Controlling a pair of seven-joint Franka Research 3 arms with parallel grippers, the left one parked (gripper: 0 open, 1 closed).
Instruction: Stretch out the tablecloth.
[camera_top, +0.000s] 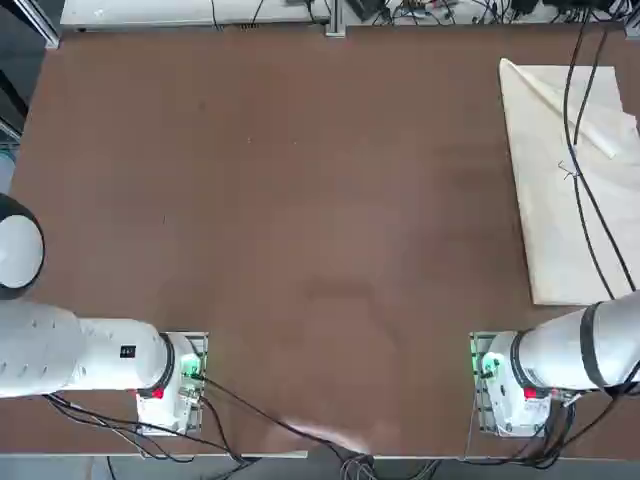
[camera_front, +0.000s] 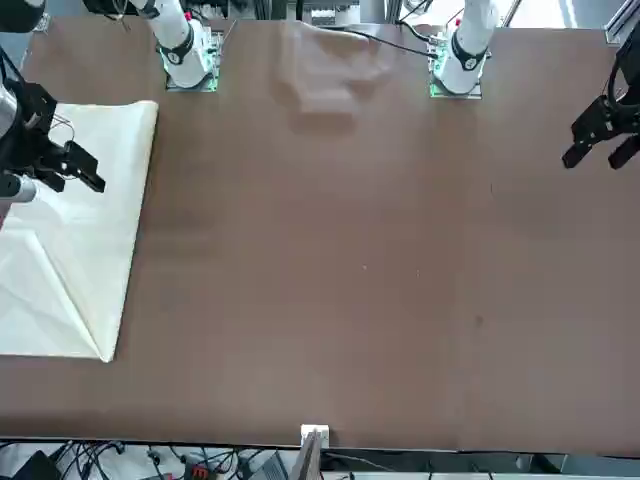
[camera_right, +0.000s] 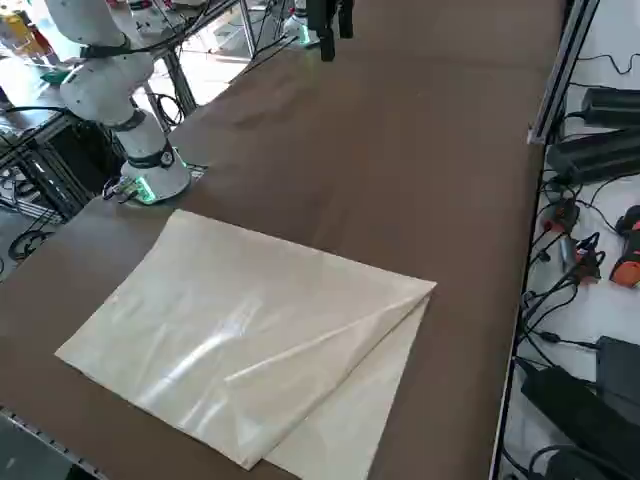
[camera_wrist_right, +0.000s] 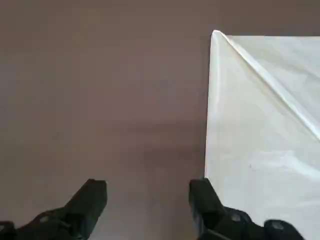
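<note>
From overhead I see the tablecloth (camera_top: 565, 185) folded at the surface's (camera_top: 300, 200) far right. From the front, my right gripper (camera_front: 55, 165) hangs above it. At the wrist, jaws wide, empty. Nothing started; next I need a corner pinch.

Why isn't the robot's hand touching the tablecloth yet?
Apart. In the front view the right gripper hangs open above the tablecloth, a gap plainly between them.
</note>
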